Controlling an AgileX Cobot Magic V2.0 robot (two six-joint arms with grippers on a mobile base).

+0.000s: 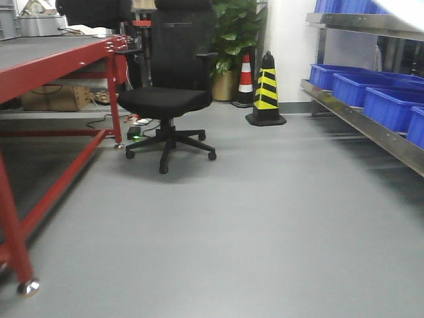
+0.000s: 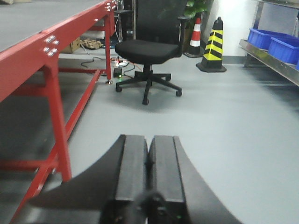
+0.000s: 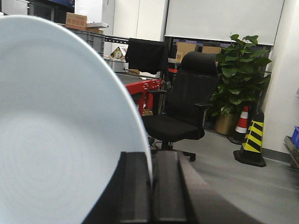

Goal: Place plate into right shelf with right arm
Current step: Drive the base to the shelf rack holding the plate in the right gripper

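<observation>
Plate point(image 3: 60, 130) apparently in right gripper point(image 3: 150, 159)

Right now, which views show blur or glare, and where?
Front view: bins and shelf at right are fairly sharp, the white above them is the plate. Left wrist view: left claw soft near the lens. Right wrist view: plate close and soft, chair sharp.

The smooth grey floor point(image 1: 265, 218) carries a black swivel office chair point(image 1: 165, 99) at 11 o'clock, a black-and-yellow striped cone point(image 1: 266, 93) at 12, a red-and-white cone point(image 1: 245, 79) just behind it, a red metal table frame point(image 1: 40, 76) on casters at 9, and the brushed-steel right shelf point(image 1: 361, 126) at 2.
</observation>
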